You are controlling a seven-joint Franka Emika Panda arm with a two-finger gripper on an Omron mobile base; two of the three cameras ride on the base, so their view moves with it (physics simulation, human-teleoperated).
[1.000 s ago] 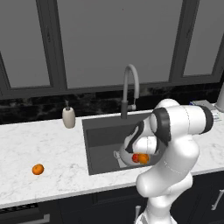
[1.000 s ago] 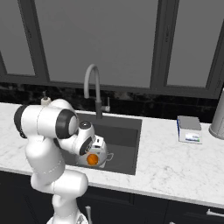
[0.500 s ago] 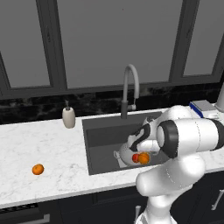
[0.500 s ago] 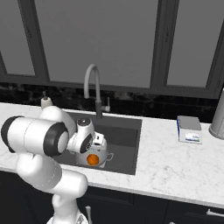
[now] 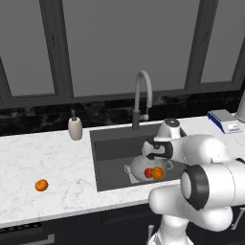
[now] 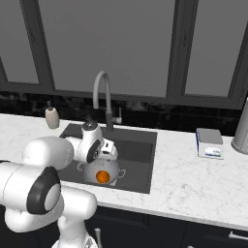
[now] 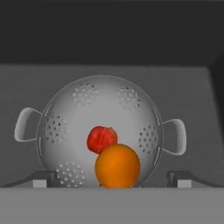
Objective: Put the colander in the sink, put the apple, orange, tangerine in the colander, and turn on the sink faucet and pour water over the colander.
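The jaws stand wide apart and hold nothing, their two dark tips low at either side of the hand view. The gripper (image 7: 112,177) hangs over the colander (image 7: 83,118), which sits in the sink (image 5: 112,155) on its floor. Inside the colander the orange (image 7: 117,166) lies nearest the tips, touching the apple (image 7: 101,138) just behind it. From the left base view the red apple (image 5: 148,172) and the orange (image 5: 157,172) show side by side in the bowl, below the white hand. The sink faucet (image 5: 141,98) rises behind the sink, its arched spout reaching over the basin. The tangerine (image 5: 41,185) lies alone on the white marble table (image 5: 48,162), well apart from the sink on its left. A cream soap bottle (image 5: 74,128) stands near the sink's back left corner. A small scale (image 6: 209,143) lies on the table to the right of the sink.
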